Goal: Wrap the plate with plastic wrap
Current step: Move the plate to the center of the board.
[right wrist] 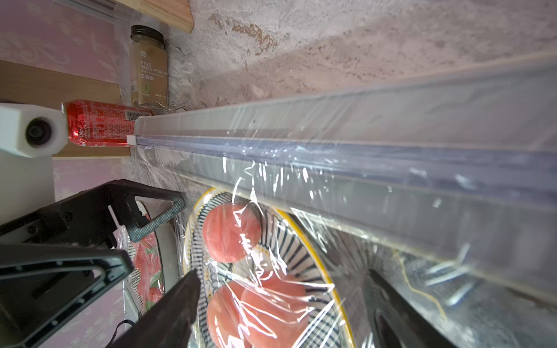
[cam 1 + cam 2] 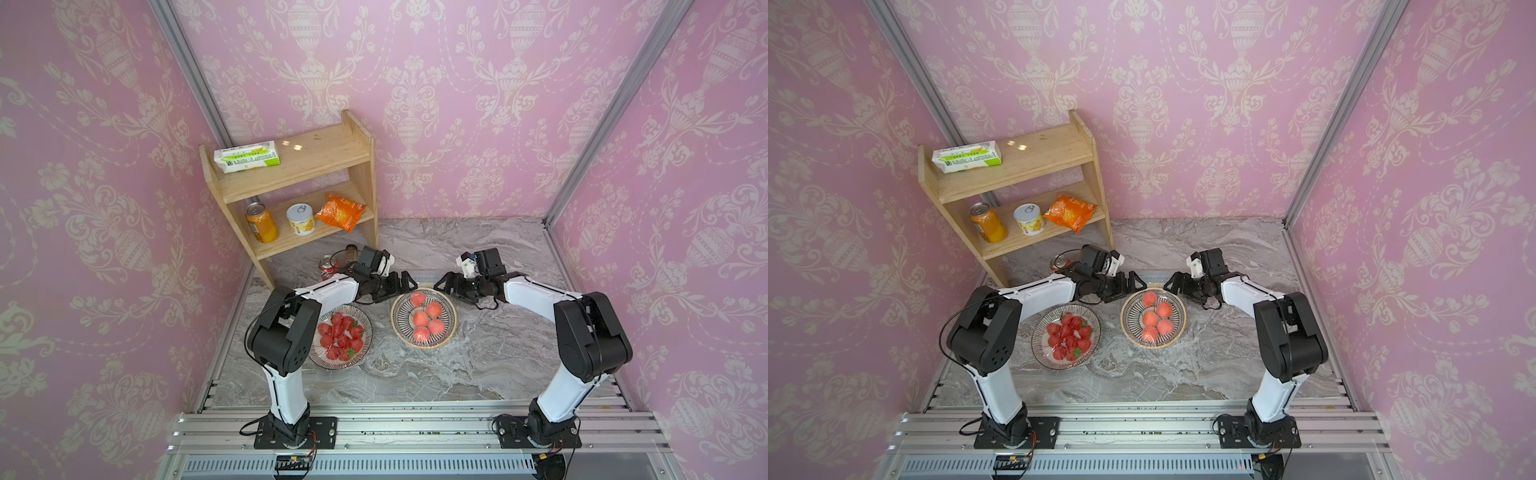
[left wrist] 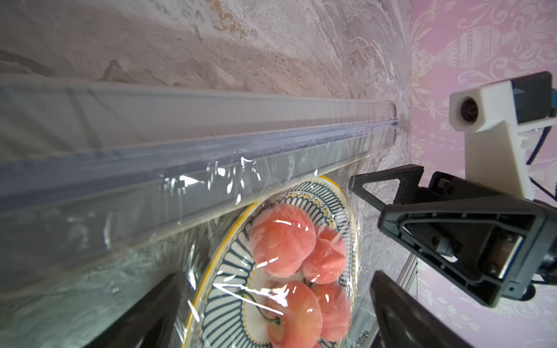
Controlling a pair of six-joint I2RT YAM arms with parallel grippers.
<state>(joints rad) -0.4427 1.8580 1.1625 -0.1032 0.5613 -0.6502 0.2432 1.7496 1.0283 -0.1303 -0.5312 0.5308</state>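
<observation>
Peach plate point(image 2: 398, 321) between facing fingers point(image 2: 406, 280)

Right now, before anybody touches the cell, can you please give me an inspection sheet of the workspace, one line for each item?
Surface: grey marble-pattern tabletop; no spills seen.
Job's things: plate holding peaches, with plastic wrap over them; the film runs to the dispenser box on the plate's far side.
Clutter: strawberry plate, red can, spice jar; wooden shelf with carton, orange can, white tin, snack bag.
Grippers: left gripper and right gripper both open at the peach plate's far edge; nothing seen gripped.
Cables: black cable looping beside the left arm; another cable under the right wrist.
Surroundings: pink patterned walls, aluminium frame.
</observation>
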